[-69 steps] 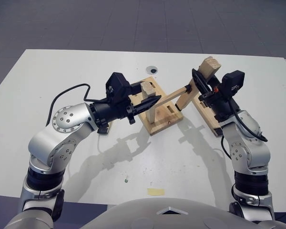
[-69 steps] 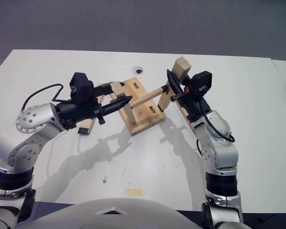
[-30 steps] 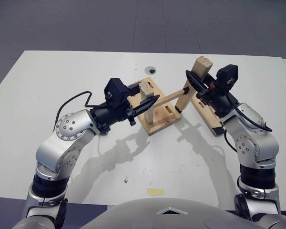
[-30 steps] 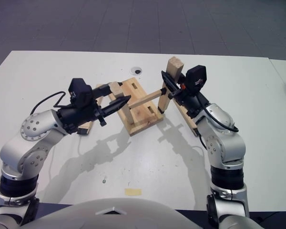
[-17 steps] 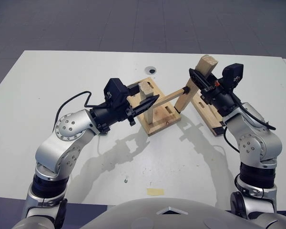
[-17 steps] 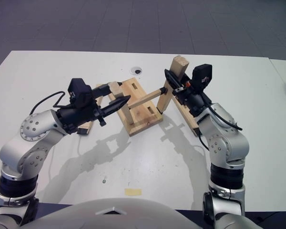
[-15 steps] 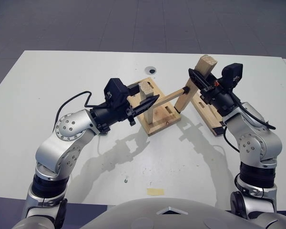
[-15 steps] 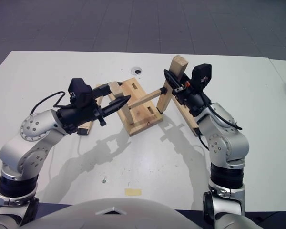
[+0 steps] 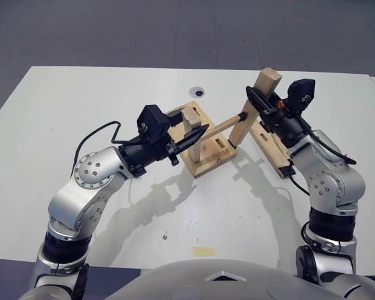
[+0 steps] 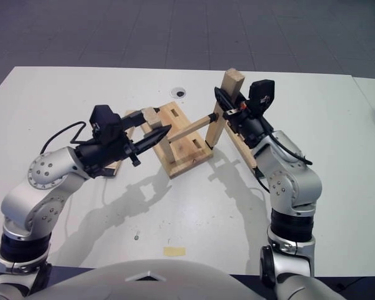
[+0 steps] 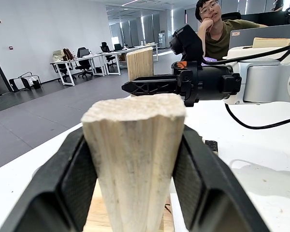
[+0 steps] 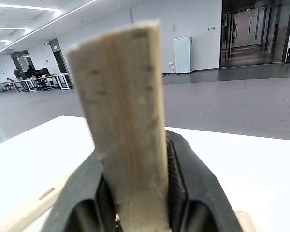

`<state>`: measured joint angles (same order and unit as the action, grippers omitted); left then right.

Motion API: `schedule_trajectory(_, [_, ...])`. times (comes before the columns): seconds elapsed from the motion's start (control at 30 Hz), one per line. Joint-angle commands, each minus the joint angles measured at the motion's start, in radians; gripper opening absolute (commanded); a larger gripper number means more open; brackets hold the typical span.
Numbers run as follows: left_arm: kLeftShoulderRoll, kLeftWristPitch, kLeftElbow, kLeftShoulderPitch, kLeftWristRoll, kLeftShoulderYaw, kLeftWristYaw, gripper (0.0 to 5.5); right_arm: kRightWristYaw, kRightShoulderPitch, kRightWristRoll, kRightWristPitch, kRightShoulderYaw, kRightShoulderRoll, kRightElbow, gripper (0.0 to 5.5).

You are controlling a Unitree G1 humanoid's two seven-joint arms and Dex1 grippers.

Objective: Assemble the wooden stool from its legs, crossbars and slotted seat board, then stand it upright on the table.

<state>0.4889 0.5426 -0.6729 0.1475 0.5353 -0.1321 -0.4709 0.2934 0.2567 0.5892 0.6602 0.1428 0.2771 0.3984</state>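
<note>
Left gripper: my left gripper point(image 9: 195, 134) is pinching the left leg point(image 9: 189, 117) just under its top end, 1 black finger point(image 11: 70, 193) pressed on each side of the wood.
Right gripper: my right gripper point(image 9: 255, 100) is clamped on the right leg point(image 9: 242, 128) high up, and the leg's top sticks out past the fingers.
Left leg: stands close to upright on the seat board point(image 9: 211, 157).
Right leg: tilted, top leaning away from the left leg, lower end down at the board's right edge. I cannot tell whether it sits in a slot.
Crossbar: 1 crossbar point(image 9: 222, 125) runs between the 2 legs, sloping up toward the right leg.
Seat board: lies flat near the middle of the counter point(image 9: 62, 100), slots facing up.
Spare wood: another wooden piece point(image 9: 270, 147) lies flat under my right forearm, just beside the board. A smaller wooden piece point(image 10: 112, 166) shows under my left wrist.
Counter marks: a round hole point(image 9: 200, 92) beyond the board, and a strip of yellow tape point(image 9: 204, 251) near the front edge.
</note>
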Motion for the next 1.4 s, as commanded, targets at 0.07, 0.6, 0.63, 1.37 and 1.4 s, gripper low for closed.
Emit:
schedule_trajectory(0.07, [0.006,0.079,0.077,-0.039,-0.041,-0.067,0.008,2.06,0.09,-0.01,0.038,-0.017,-0.119,-0.042,0.047,1.1])
schedule_trajectory(0.6, [-0.008,0.061,0.102,-0.025,-0.044,-0.05,0.008,2.06,0.151,-0.05,0.132,-0.038,-0.115,-0.032,0.058,1.09])
schedule_trajectory(0.63, [-0.008,0.06,0.102,-0.028,-0.048,-0.049,0.011,2.06,0.158,-0.047,0.123,-0.039,-0.116,-0.022,0.051,1.09])
schedule_trajectory(1.37, [0.01,0.03,0.129,-0.026,-0.119,-0.094,0.004,2.06,0.251,-0.041,0.018,-0.106,-0.254,0.064,0.087,1.09])
schedule_trajectory(1.4, [0.008,0.028,0.132,-0.022,-0.121,-0.094,0.003,2.06,0.251,-0.037,0.006,-0.118,-0.262,0.068,0.087,1.09])
